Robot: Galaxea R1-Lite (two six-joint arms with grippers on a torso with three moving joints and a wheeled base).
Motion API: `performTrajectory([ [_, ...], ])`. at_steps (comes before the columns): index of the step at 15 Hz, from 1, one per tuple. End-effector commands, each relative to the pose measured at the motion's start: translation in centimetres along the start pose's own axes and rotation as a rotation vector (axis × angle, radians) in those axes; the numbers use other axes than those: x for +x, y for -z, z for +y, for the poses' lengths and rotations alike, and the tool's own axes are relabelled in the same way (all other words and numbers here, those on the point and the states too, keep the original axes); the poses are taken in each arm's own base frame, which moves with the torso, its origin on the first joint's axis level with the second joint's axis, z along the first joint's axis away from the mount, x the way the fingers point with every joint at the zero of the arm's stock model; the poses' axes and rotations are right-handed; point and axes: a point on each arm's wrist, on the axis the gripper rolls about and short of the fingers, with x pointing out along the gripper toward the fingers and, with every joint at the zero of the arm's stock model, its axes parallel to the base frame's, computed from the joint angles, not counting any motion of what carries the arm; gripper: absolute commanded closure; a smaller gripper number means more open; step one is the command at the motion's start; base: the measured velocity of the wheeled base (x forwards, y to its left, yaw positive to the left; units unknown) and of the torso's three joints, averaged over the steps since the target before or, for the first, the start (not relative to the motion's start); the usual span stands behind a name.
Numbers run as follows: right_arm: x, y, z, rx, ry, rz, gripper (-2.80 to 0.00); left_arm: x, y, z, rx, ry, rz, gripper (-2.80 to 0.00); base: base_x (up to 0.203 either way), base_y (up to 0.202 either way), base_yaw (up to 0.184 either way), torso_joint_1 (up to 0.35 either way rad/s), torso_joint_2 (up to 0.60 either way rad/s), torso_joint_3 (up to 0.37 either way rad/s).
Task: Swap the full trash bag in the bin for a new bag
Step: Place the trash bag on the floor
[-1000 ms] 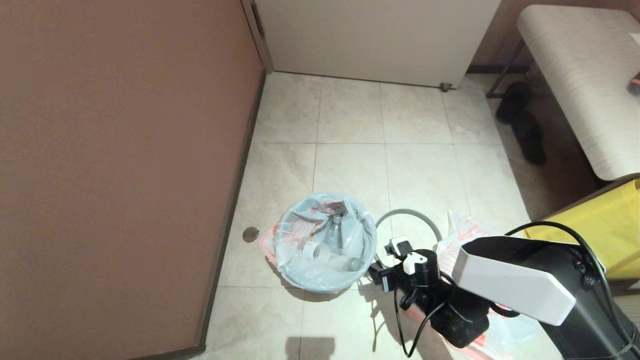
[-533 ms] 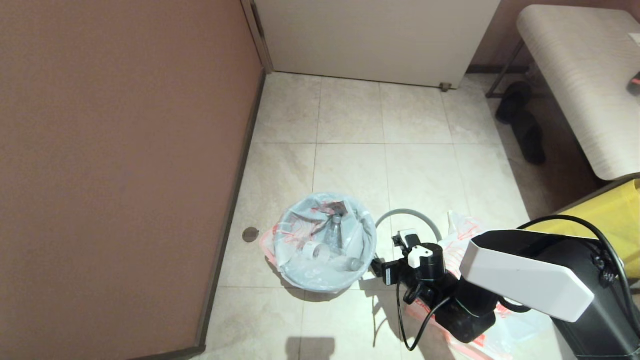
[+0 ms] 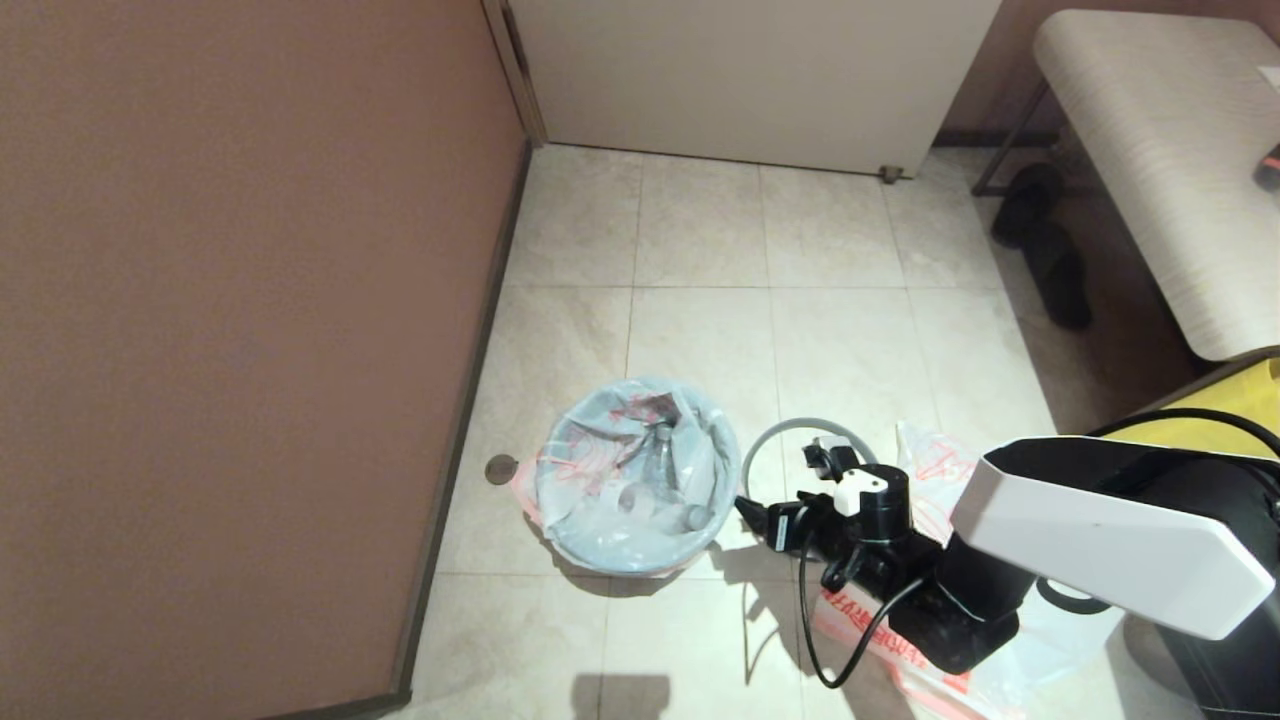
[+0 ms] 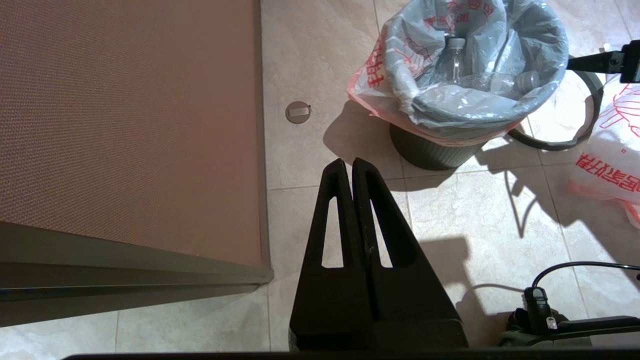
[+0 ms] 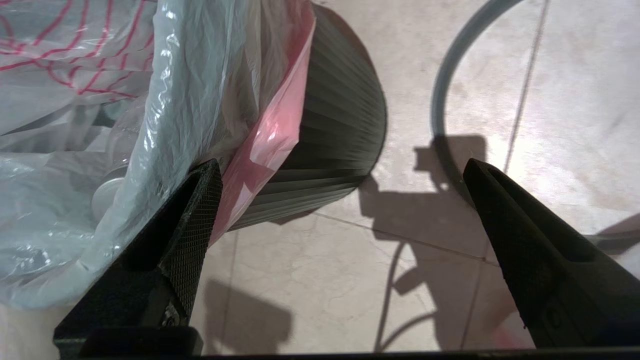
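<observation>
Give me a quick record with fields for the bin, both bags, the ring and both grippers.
bin: upright on floor tiles, lined
full trash bag: in bin, folded over rim, bottles inside
grey ring: off, lying on the floor beside bin
new bag: on floor, partly under right arm
right gripper: jaws open, at bin's side
left gripper: jaws shut, idle

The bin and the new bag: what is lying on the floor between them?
The grey ring lies flat on the tiles between the bin and the new bag. The head view shows this best.
</observation>
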Motion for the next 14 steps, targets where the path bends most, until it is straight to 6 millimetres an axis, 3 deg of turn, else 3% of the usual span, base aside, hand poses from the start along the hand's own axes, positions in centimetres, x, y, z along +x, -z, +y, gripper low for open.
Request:
performTrajectory([
  [1,0.1,-0.1,1.1,0.000,-0.028,-0.011,-2.80,0.0,0.0,0.0,0.000,0.001,0.002,0.00,0.000,0.000,0.000,0.000,0.00,0.000],
  [4,1.1,1.7,1.3,-0.038,-0.008,0.038,-2.80,0.0,0.0,0.0,0.000,0.000,0.002,0.00,0.000,0.000,0.000,0.000,0.00,0.000],
  [10,2.9,3.3,1.9,-0.071,0.078,0.034,-2.80,0.0,0.0,0.0,0.000,0.001,0.002,0.00,0.000,0.000,0.000,0.000,0.00,0.000],
  [14,3.7,5.5,2.4,-0.205,0.150,0.048,-2.80,0.0,0.0,0.0,0.001,0.000,0.002,0.00,0.000,0.000,0.000,0.000,0.00,0.000],
])
